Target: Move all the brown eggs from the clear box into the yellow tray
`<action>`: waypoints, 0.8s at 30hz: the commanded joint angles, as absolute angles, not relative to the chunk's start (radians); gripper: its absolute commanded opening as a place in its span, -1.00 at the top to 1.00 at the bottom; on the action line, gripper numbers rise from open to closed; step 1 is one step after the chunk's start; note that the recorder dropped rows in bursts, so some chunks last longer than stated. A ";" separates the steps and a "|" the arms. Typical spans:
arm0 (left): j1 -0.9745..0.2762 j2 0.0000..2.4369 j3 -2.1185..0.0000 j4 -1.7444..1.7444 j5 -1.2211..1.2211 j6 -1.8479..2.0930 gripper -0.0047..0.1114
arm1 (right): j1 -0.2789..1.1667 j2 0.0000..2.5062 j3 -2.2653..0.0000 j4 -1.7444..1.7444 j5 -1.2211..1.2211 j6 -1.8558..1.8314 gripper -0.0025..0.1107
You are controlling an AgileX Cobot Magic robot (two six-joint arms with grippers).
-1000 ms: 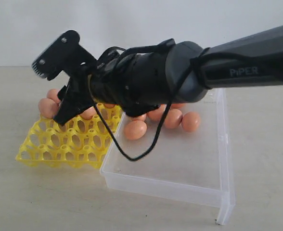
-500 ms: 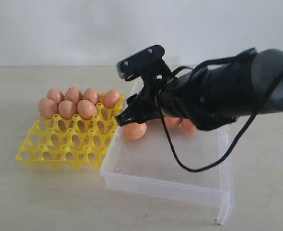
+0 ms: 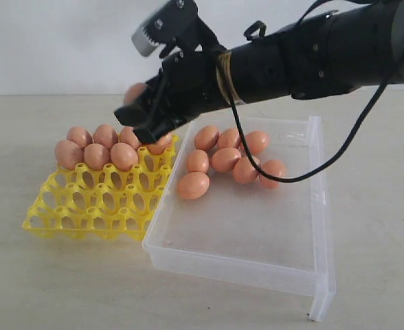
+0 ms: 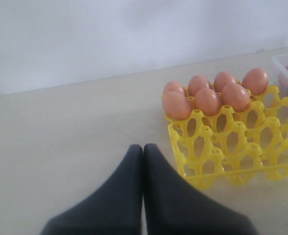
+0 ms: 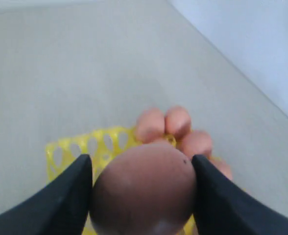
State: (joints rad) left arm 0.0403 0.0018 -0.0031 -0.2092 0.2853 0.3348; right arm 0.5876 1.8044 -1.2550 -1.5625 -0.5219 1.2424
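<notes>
**Above the Tray's Far Right Corner: Right Gripper Holding One Egg**

On the left of the exterior view, I see the yellow tray resting on the table. Seven brown eggs sit in cups of its two far rows: four in the back row and three in the next.

The left gripper shows only in its own wrist view. Its jaws are pressed together with nothing between them, and it hangs over the table beside the tray.

Above the tray's far right corner, the right gripper is clamped on the held egg, with one finger on each side. That egg is clear of the cups below.

To the right, the clear box stands just beside the tray. Eight eggs lie clustered at its far end, several touching one another.
</notes>
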 commanded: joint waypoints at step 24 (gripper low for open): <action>0.037 0.000 0.000 -0.212 0.283 0.325 0.99 | 0.488 2.126 -1.309 -0.813 -0.769 1.104 0.96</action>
